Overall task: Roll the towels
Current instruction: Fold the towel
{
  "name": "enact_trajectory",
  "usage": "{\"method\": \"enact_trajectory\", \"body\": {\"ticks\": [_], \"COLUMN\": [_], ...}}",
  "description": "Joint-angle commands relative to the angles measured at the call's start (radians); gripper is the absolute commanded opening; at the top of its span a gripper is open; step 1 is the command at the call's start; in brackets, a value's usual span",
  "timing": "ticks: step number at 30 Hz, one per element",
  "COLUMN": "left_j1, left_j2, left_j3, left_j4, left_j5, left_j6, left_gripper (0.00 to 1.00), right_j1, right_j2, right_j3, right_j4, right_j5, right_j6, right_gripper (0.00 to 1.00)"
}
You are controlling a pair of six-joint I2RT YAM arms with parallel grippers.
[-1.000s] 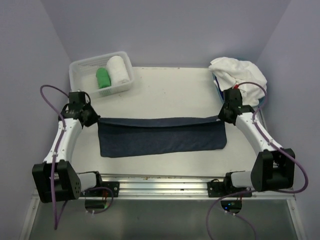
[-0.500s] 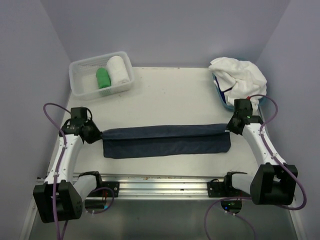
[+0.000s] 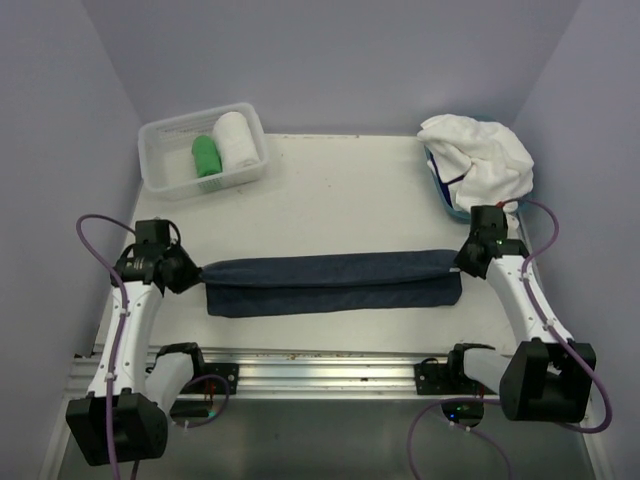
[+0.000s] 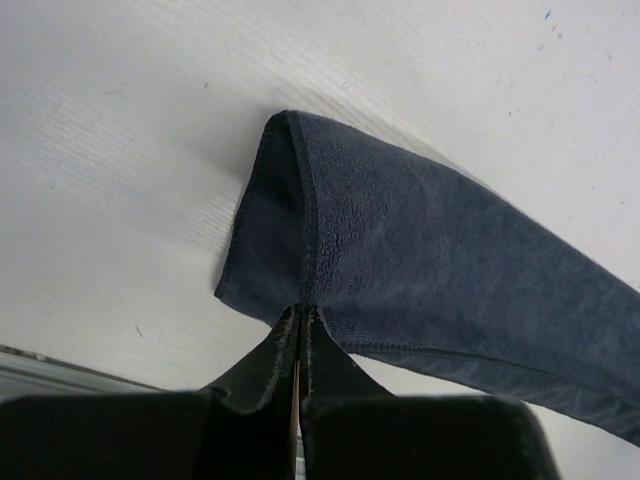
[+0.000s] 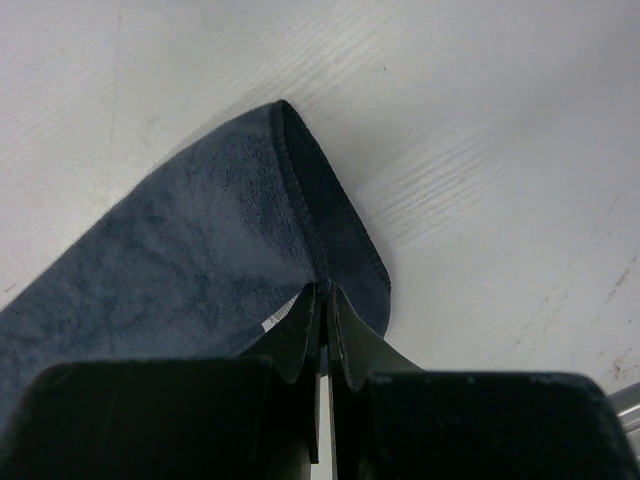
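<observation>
Both arms are working on the lengthwise fold that comes ahead of rolling. The left gripper (image 3: 193, 272) is pinching one end of the navy towel (image 3: 330, 284), jaws clamped tight on the doubled edge, and the right gripper (image 3: 461, 263) is doing the same at the other end. The towel is lying stretched across the middle of the table (image 3: 340, 190) as a long narrow band (a green roll (image 3: 205, 155) and a white roll (image 3: 234, 140) are sitting in the basket (image 3: 165, 165), with more white towels (image 3: 480, 155) heaped far right). Next, I judge, the held edge needs laying flat and even, then releasing, before rolling starts from one end.
</observation>
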Motion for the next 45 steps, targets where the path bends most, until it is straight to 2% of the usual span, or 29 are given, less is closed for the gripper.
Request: {"method": "enact_trajectory", "body": {"ticks": [1,11,20,29,37,38,39,41,42,43,45], "left_j1": [0.008,0.007,0.007,0.007,0.007,0.007,0.007,0.007,0.007,0.007,0.008], "left_j2": [-0.034,-0.031,-0.067,-0.103,-0.091,-0.087,-0.073,-0.057,-0.048,-0.045,-0.036], "left_j3": [-0.022,-0.062,0.015,-0.08,-0.082,-0.08,-0.079,-0.068,-0.06,-0.051,-0.011], "left_j4": [-0.072,-0.088,-0.128,-0.135,-0.138,-0.137,-0.135,-0.126,-0.123,-0.115,-0.108], "left_j5": [-0.018,-0.043,-0.046,-0.038,-0.044,-0.043,-0.029,-0.021,-0.023,-0.027,-0.038], "left_j6": [-0.037,-0.051,-0.051,-0.062,-0.066,-0.065,-0.06,-0.056,-0.054,-0.051,-0.05], "left_gripper": [0.0,0.0,0.0,0.0,0.0,0.02,0.21,0.47,0.58,0.6,0.6], "right_j1": [-0.004,-0.006,-0.013,-0.02,-0.02,-0.02,-0.02,-0.02,-0.02,-0.02,-0.02], "right_j2": [-0.032,-0.05,-0.091,-0.081,-0.053,-0.05,-0.05,-0.062,-0.07,-0.076,-0.096], "right_j3": [-0.052,-0.069,-0.014,-0.073,-0.086,-0.084,-0.083,-0.079,-0.078,-0.07,-0.057], "right_j4": [-0.031,-0.04,-0.071,-0.058,-0.043,-0.043,-0.043,-0.038,-0.037,-0.037,-0.022], "right_j5": [-0.008,0.031,0.078,0.08,0.071,0.066,0.06,0.046,0.043,0.043,0.049], "right_j6": [0.053,0.073,0.061,0.07,0.077,0.077,0.076,0.065,0.061,0.054,0.036], "right_gripper": [0.0,0.0,0.0,0.0,0.0,0.02,0.14,0.4,0.64,0.69,0.72]}}
